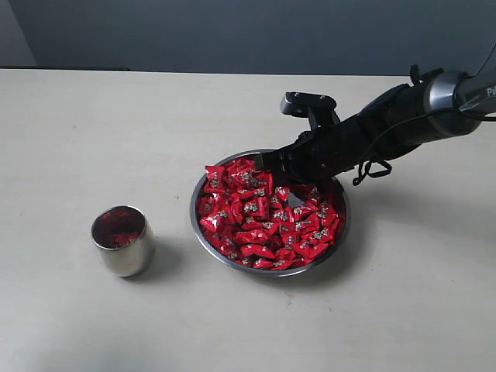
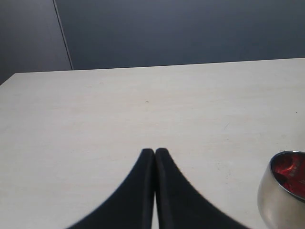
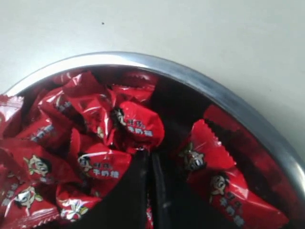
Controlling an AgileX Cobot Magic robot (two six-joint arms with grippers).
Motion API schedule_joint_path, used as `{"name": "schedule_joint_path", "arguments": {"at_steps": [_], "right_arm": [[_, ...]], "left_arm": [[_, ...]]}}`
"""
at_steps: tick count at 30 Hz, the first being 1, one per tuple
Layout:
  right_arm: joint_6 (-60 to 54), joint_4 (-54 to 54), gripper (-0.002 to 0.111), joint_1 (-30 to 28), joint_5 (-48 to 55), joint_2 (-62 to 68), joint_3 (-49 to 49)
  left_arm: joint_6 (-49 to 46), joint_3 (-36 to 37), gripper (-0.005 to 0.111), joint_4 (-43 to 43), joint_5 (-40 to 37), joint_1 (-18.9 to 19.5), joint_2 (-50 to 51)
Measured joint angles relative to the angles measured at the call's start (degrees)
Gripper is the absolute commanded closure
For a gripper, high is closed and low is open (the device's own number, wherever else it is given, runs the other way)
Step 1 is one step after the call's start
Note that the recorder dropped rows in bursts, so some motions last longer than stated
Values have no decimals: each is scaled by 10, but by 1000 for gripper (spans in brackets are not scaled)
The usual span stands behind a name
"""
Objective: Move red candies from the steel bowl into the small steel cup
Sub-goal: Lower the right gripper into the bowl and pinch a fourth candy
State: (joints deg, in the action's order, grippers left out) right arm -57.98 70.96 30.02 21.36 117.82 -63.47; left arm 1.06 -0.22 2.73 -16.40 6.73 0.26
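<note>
Candies heap the bowl, and the right claw sits down among them just behind the heap's middle, jaws pressed together. One candy touches the tips, but I cannot tell whether a wrapper edge is nipped. From that claw the cup lies leftward beyond the bowl's rim, well apart on the counter, with red showing inside it. The left claw, closed and empty, hangs nearer the cup. Wrappers carry a cartoon face and small characters — too blurred to read.
</note>
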Motion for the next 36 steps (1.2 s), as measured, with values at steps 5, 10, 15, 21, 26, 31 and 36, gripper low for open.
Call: {"name": "schedule_joint_path", "arguments": {"at_steps": [5, 10, 15, 21, 26, 31, 36], "right_arm": [[-1, -20, 109, 0, 0, 0, 0], [58, -83, 109, 0, -25, -10, 0], [151, -182, 109, 0, -35, -24, 0], [175, -212, 109, 0, -15, -28, 0], [179, -217, 109, 0, -4, -28, 0], [179, -223, 109, 0, 4, -28, 0], [179, -224, 109, 0, 13, -28, 0]], "left_arm": [[0, 0, 106, 0, 0, 0, 0], [0, 0, 106, 0, 0, 0, 0], [0, 0, 106, 0, 0, 0, 0], [0, 0, 106, 0, 0, 0, 0], [0, 0, 106, 0, 0, 0, 0], [0, 0, 106, 0, 0, 0, 0], [0, 0, 106, 0, 0, 0, 0]]}}
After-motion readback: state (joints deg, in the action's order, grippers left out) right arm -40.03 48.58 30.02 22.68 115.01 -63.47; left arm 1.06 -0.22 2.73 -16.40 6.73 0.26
